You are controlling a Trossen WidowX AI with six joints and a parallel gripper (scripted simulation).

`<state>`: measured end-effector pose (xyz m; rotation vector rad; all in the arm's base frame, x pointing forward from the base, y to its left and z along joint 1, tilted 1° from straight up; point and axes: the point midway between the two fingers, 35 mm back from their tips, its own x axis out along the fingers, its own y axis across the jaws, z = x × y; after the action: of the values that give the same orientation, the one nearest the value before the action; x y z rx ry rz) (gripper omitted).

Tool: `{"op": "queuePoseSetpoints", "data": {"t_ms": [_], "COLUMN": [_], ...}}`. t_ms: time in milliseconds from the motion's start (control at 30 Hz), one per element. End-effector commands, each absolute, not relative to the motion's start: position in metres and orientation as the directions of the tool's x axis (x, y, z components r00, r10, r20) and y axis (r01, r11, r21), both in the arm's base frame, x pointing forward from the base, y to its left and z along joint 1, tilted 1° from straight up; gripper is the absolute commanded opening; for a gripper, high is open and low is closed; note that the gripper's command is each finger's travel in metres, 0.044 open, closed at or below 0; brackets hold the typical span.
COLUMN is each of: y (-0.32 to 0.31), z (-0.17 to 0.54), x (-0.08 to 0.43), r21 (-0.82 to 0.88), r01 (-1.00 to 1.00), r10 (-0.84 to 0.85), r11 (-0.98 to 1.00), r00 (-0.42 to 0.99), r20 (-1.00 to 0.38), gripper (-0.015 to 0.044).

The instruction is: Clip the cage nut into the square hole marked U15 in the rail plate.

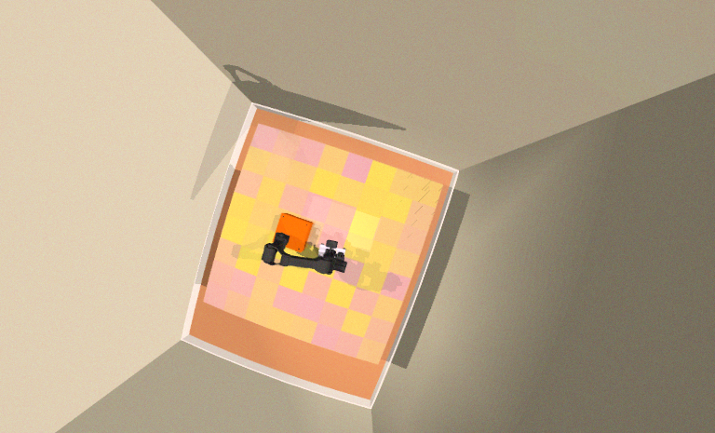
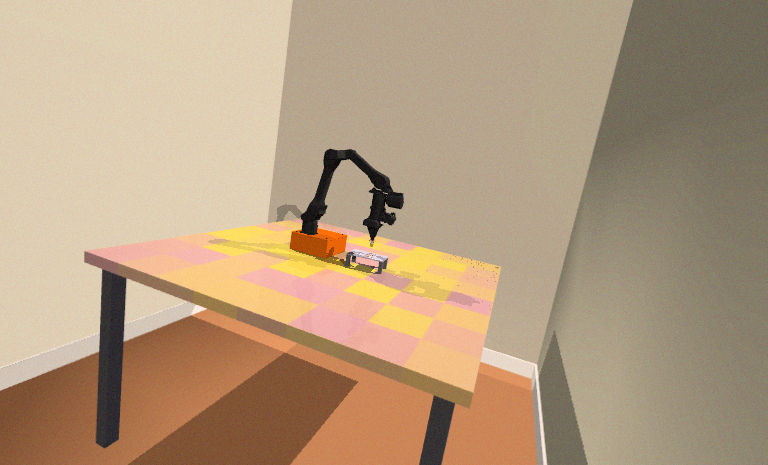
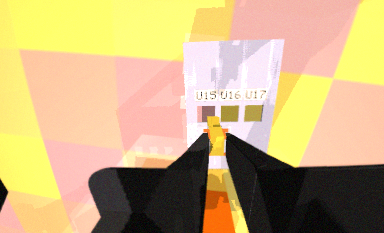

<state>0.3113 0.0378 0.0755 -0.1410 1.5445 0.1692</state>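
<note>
The rail plate [image 1: 323, 248] [image 2: 360, 253] [image 3: 200, 68] is a pale raised plate on dark legs, with three square holes in a row. The U15 hole [image 3: 206, 113] is the leftmost in the wrist view. My gripper [image 2: 372, 239] [image 3: 215, 138] points down above the plate, shut on the cage nut [image 2: 371, 245] [image 3: 214, 122], which looks yellow-orange. In the exterior view a gap shows between nut and plate. In the wrist view the nut's far end overlaps the lower right corner of the U15 hole. The wings are too small to make out. My fingertips are hidden from the top view.
The U16 hole [image 3: 229, 113] and the U17 hole [image 3: 253, 113] lie to the right of U15 in the wrist view. The orange base block [image 1: 295, 229] [image 2: 308, 243] under my arm stands close to the plate. The table [image 1: 295, 302] [image 2: 317, 285] has a yellow and pink checkered top.
</note>
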Motion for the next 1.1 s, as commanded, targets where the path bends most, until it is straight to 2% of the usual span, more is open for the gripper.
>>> {"op": "queuePoseSetpoints", "data": {"t_ms": [0,1067], "y": [0.039,0.039], "z": [0.067,0.032], "x": [0.310,0.310], "r21": [0.024,0.030], "r01": [-0.192,-0.192], "r10": [0.025,0.031], "r11": [0.981,0.981], "r00": [0.006,0.000], "r20": [-1.000,-1.000], "gripper": [0.0035,0.0035]}}
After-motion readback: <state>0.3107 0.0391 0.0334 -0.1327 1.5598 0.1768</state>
